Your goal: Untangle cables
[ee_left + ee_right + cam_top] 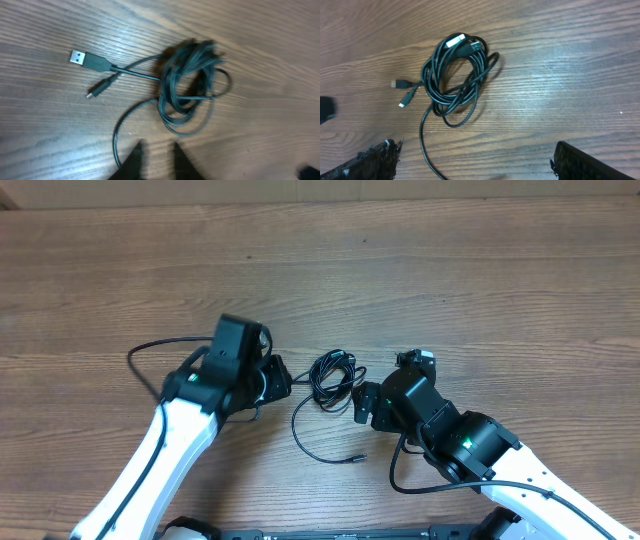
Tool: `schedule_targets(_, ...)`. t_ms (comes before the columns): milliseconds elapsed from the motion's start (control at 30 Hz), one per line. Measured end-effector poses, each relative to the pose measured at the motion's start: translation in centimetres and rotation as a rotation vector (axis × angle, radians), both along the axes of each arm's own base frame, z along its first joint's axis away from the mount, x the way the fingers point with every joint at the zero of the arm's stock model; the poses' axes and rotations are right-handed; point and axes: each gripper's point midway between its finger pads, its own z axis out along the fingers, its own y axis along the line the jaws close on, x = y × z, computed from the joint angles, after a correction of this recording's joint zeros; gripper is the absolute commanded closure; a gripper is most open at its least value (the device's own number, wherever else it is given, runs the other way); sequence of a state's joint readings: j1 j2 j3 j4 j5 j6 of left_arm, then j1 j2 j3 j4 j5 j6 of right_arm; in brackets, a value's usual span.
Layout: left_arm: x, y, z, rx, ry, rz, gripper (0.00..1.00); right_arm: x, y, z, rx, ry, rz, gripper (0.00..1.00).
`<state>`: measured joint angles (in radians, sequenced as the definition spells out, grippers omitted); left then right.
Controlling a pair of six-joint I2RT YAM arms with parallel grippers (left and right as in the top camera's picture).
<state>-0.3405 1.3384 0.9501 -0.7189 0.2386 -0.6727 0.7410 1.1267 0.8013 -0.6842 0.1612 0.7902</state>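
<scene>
With the cables (331, 376) bundled at centre frame between both arms, the left gripper (156, 159) nearly closed on nothing and the right gripper (475, 162) spread wide, untangling has barely begun; next comes gripping one loose strand.

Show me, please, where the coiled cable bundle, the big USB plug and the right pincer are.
coiled cable bundle (454, 80): right wrist view, left side of the coil.
big USB plug (80, 57): left wrist view, its silver metal end.
right pincer (475, 162): right wrist view, midway between its open fingertips.
</scene>
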Motion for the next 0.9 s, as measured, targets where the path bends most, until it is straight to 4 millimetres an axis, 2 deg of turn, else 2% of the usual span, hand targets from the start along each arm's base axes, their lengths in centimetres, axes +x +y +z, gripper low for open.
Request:
schedule_targets(100,1.1,-0.3,-2.1,0.009,0.036,0.017,0.93,-0.2,-0.2,-0.2,-0.005,0.014,-0.008,0.03)
schedule_targets(233,2.7,-0.9,-4.3,0.014,0.043,0.012,0.85,-0.3,-0.3,-0.3,-0.004,0.02,-0.014,0.02)
schedule_targets(400,4.3,-2.9,-5.8,0.028,-0.031,-0.102,0.67,-0.3,-0.3,-0.3,-0.005,0.023,-0.017,0.02)
schedule_targets(467,4.4,-3.8,-6.2,0.037,-0.053,-0.157,0.68,-0.3,-0.3,-0.3,-0.004,0.023,-0.018,0.02)
schedule_targets(533,4.2,-4.6,-6.6,0.048,-0.069,-0.207,0.79,-0.3,-0.3,-0.3,-0.004,0.023,-0.017,0.02)
schedule_targets(567,4.1,-4.9,-6.7,0.055,-0.072,-0.225,0.81,-0.3,-0.3,-0.3,-0.005,0.023,-0.018,0.02)
schedule_targets(667,4.0,-5.0,-7.3,0.089,-0.08,-0.254,0.86,-0.3,-0.3,-0.3,-0.004,0.023,-0.017,0.02)
schedule_targets(800,4.2,-4.6,-7.7,0.121,-0.084,-0.26,0.8,-0.4,-0.3,-0.3,-0.005,0.024,-0.017,0.02)
schedule_targets(900,4.3,-4.5,-7.7,0.13,-0.088,-0.259,0.67,-0.4,-0.3,-0.3,-0.005,0.023,-0.017,0.02)
